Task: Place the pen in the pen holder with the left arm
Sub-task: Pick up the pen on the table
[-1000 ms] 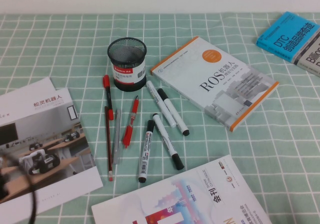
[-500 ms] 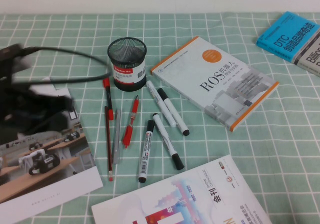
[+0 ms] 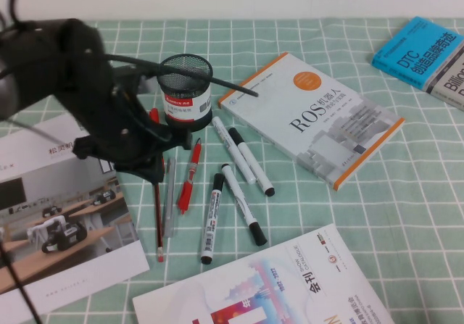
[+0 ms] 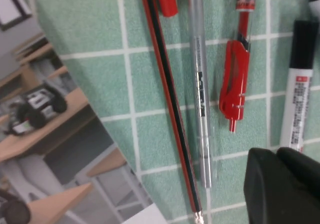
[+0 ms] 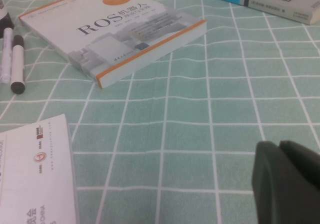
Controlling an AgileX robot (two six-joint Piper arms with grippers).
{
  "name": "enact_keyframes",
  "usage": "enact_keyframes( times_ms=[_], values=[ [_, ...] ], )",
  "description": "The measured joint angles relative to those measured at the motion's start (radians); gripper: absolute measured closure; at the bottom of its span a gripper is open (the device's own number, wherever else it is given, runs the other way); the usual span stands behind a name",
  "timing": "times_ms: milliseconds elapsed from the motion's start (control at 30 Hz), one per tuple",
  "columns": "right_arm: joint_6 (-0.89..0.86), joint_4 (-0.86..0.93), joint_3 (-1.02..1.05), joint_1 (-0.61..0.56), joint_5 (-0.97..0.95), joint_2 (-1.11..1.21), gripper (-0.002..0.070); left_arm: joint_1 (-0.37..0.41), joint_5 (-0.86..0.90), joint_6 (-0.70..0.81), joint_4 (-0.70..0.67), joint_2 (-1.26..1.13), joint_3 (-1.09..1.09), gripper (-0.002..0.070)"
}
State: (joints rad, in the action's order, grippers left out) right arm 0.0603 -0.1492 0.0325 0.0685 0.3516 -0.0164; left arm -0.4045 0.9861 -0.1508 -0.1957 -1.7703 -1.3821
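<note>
The pen (image 3: pixel 158 222) is a thin dark-red stick lying on the green checked cloth, its upper end hidden under my left arm. In the left wrist view the pen (image 4: pixel 170 98) runs lengthwise beside a silver pen. The black mesh pen holder (image 3: pixel 185 90) stands upright just behind the pens. My left gripper (image 3: pixel 148 170) hovers over the upper ends of the pens, in front of the holder. Its fingers (image 4: pixel 300 184) are shut together and empty, off to the side of the pen. My right gripper (image 5: pixel 280 151) is shut and empty above bare cloth.
A silver pen (image 3: pixel 170 206), a bright-red pen (image 3: pixel 188 180) and several markers (image 3: pixel 243 204) lie beside the pen. A ROS book (image 3: pixel 312 117) lies right of the holder, a booklet (image 3: pixel 58 208) at left, a magazine (image 3: pixel 275 288) in front, and blue books (image 3: pixel 424 52) at far right.
My left arm has swung in from the left edge and now hangs over the upper ends of the pens, beside the holder. The pens and the holder have not moved.
</note>
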Motion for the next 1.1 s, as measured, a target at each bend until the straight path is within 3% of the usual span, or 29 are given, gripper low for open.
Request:
enact_keyframes(
  times_ms=[267,333,467,567,1100],
  values=[
    [0.0,0.0,0.0,0.0,0.0,0.0,0.0698,-0.006,0.058,-0.011,0.051,-0.113,-0.108,0.0655],
    [0.0,0.0,0.0,0.0,0.0,0.0,0.0698,-0.006,0.058,-0.011,0.075,-0.124,-0.116,0.0609],
    [0.0,0.0,0.0,0.0,0.0,0.0,0.0698,-0.006,0.054,-0.033,0.106,-0.146,-0.116,0.045],
    [0.0,0.0,0.0,0.0,0.0,0.0,0.0698,-0.006,0.041,-0.081,0.117,-0.164,-0.116,0.0402],
    [0.0,0.0,0.0,0.0,0.0,0.0,0.0698,-0.006,0.045,-0.143,0.165,-0.271,-0.193,0.0389]
  ],
)
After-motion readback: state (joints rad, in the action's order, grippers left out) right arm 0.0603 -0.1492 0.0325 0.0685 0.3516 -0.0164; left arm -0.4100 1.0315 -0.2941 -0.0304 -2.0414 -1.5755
